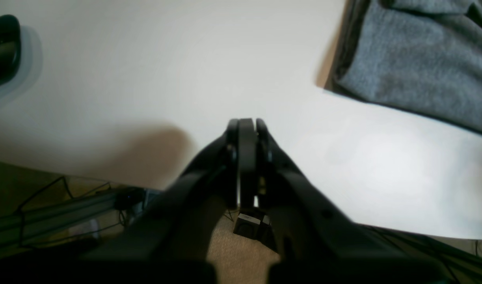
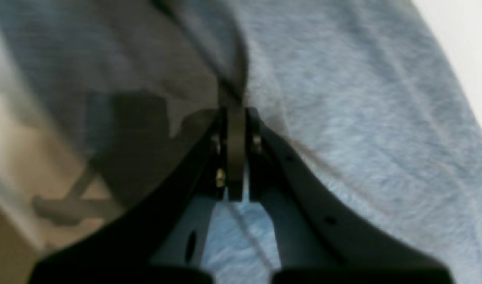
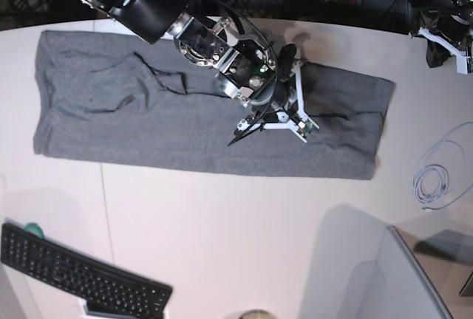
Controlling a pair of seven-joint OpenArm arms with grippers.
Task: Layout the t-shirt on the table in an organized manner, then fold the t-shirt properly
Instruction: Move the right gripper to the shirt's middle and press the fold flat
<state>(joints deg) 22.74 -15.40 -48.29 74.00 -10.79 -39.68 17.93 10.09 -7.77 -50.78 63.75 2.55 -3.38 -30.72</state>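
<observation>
t-shirt (image 3: 185, 123): plain heather grey, no print
table (image 3: 244, 238): smooth white, one thin dark seam line
keyboard (image 3: 81, 275): black, near the table's front-left edge
cable (image 3: 432, 179): pale grey-white coil, right of the t-shirt
right gripper (image 2: 236, 114): black

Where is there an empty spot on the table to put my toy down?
The biggest bare patch of the table lies between the t-shirt and the keyboard. The strip by the coiled cable is smaller. It is crowded where the right gripper is shut on the shirt.
</observation>
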